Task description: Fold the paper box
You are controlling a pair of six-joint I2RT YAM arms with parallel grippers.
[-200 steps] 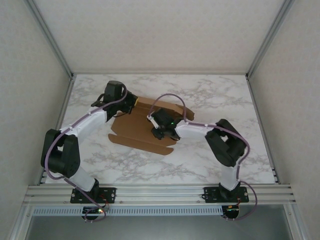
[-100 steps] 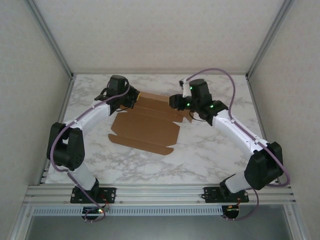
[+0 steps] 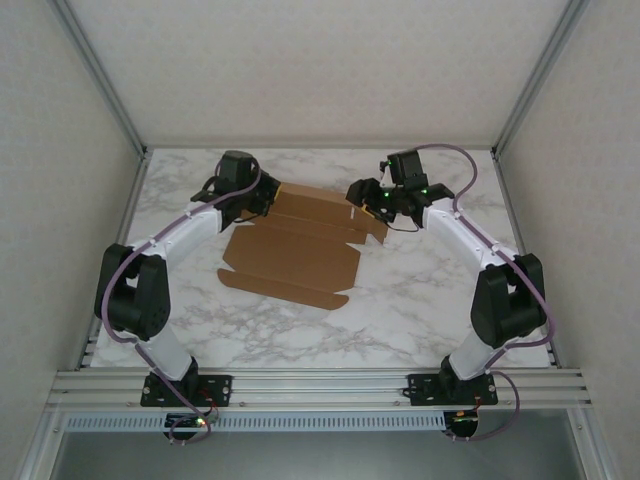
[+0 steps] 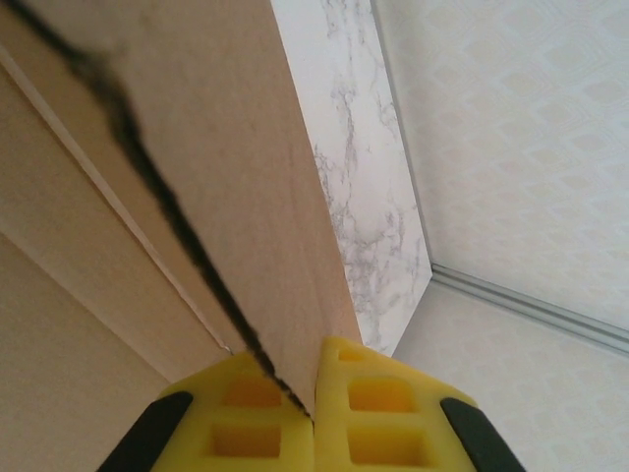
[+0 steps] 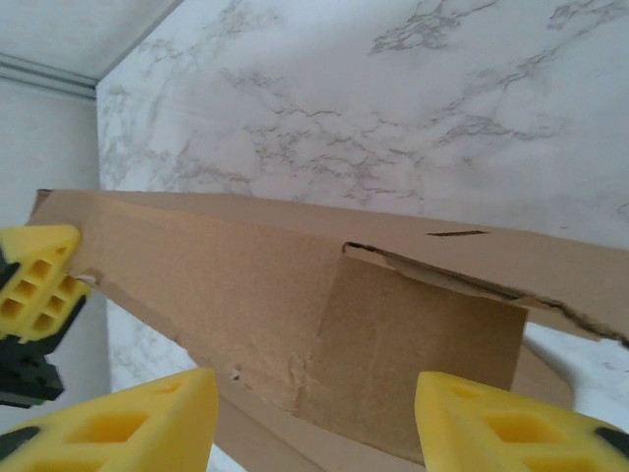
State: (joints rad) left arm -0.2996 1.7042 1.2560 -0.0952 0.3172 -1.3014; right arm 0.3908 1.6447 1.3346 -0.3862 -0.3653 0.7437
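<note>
Top external: the box [image 3: 290, 255] lies opened out on the marble desk [image 3: 430, 300], centre-left of the frame, with its long sides running left to right.
Upper left: the left pincer [image 3: 262, 203] sits at the box's upper-left corner.
Upper right: the right pincer [image 3: 358, 193] hangs at the box's upper-right corner.
Left wrist: the left pincer's yellow fingers are together at the bottom of the frame, clamped on the thin edge of a cardboard flap that runs up to the top. Desk and wall show on the right.
Right wrist: the right pincer's fingers stand wide apart at bottom left and bottom right, with a brown panel between and beyond them. I cannot tell whether either finger touches it.
Left edge: the left pincer's yellow pad pinches the far corner of the raised flap.
Right side: a small slit and a ragged fold line mark the flap.
</note>
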